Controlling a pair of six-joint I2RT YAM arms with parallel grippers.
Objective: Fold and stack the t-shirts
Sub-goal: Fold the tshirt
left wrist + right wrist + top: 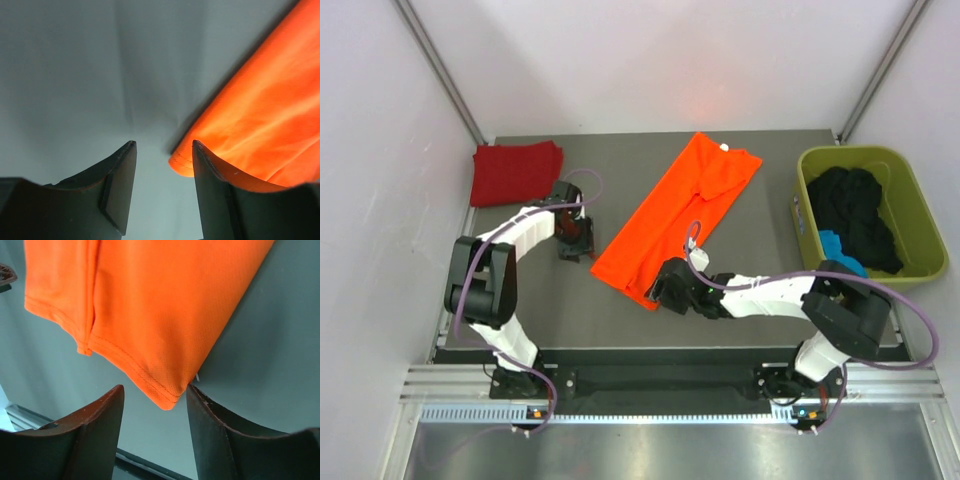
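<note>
Fingers on both arms are spread, and neither pair pinches anything.

The left fingers (117, 185) hold nothing, and bare table (75, 75) shows in the gap between them. In the left wrist view the orange shirt (265, 130) lies just beside the right-hand finger. Its rounded folded edge is partly hidden behind that finger. Contact between finger and cloth cannot be told.

The right fingers (215, 435) frame a hemmed corner of the orange shirt, which points into the gap between the two tips. The cloth comes very close to the tip on the right of that view, but contact is unclear. A second hemmed layer shows further left, its stitched edge running alongside.

In the top view the orange shirt lies mid-table as a long narrow band, folded lengthwise. It runs diagonally from near-left to far-right. The left arm reaches to the band's left side, close to its near end. The right arm comes in from the right, and its fingers are at the band's near corner.

The red shirt (515, 172) sits at the far-left corner of the table, folded into a compact rectangle, apart from the orange one.

The green tub (850, 152) stands at the table's right edge. It holds dark clothes (855, 205) and a blue item (835, 243).
</note>
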